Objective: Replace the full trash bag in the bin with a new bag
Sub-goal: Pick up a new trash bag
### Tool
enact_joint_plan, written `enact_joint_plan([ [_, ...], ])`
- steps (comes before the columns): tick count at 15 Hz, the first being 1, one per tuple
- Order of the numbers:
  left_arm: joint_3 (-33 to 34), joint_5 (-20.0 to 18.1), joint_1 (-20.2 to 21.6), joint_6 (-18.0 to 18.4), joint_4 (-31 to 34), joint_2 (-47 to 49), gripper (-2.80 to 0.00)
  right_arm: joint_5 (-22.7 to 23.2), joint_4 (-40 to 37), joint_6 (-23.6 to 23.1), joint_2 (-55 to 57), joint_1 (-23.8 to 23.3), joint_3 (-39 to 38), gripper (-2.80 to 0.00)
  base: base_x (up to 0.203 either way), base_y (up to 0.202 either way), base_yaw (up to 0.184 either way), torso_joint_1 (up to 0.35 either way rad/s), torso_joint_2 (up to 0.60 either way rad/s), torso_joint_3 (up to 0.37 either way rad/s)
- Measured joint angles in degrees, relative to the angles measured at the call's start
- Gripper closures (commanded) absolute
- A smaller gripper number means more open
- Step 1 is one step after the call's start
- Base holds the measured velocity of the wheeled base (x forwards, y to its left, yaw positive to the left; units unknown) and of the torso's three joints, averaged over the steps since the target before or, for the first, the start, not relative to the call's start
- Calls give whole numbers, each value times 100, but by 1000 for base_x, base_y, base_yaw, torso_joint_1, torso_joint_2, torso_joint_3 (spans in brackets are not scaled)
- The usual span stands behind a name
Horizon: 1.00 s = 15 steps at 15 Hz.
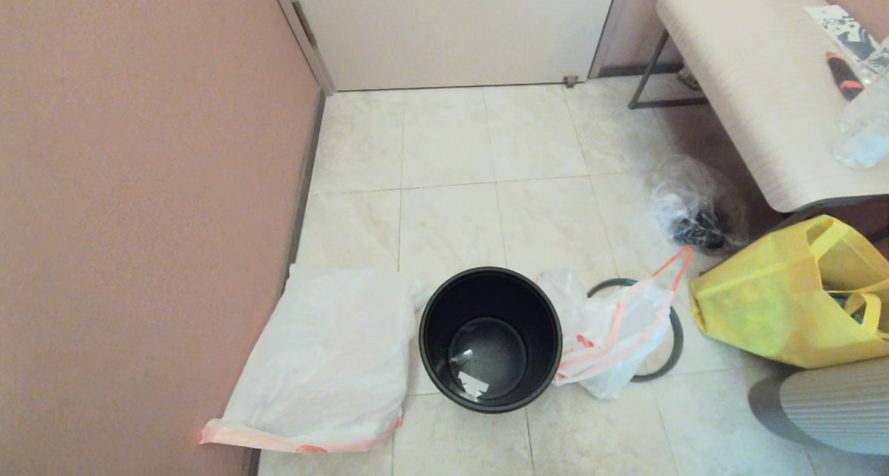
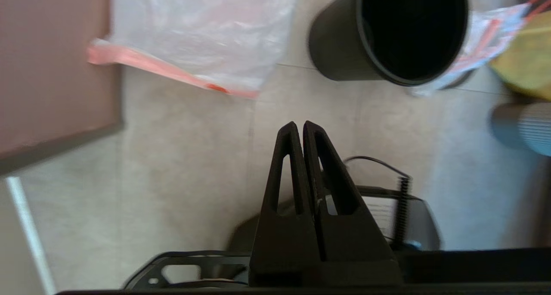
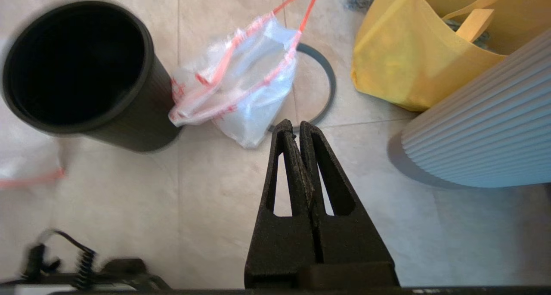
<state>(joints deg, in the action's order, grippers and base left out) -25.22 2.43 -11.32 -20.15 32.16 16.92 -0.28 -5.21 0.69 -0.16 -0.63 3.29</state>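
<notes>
The black bin stands open on the tiled floor with no bag in it. Left of it, along the wall, the new bag lies flat, its orange-red hem toward me. On the bin's right side the full trash bag lies slumped with its drawstring loop stretched out, partly over the grey ring. Neither arm shows in the head view. My left gripper is shut and empty above bare floor, short of the new bag and the bin. My right gripper is shut and empty, just short of the full trash bag and the ring.
A yellow tote and a clear bag of dark items sit right of the ring, beneath a pale bench. A ribbed grey object is at the near right. A pink wall bounds the left, a door the back.
</notes>
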Motion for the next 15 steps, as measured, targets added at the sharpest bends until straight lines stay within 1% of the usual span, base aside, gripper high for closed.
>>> enact_joint_plan([
  [1,-23,-1,68,46,89,-15,0,18,20,-137,0,1,-76,0,0,0,0,0,0,0],
  [3,-52,-1,134,62,135,-36,0,49,88,-212,2,28,-147,0,0,0,0,0,0,0],
  [6,20,-5,225,64,130,-46,0,10,110,30,2,54,-169,0,0,0,0,0,0,0],
  [11,78,15,268,67,77,34,0,4,107,41,2,59,-172,0,0,0,0,0,0,0],
  [15,92,8,273,124,-108,559,0,1,105,43,2,54,-172,0,0,0,0,0,0,0],
])
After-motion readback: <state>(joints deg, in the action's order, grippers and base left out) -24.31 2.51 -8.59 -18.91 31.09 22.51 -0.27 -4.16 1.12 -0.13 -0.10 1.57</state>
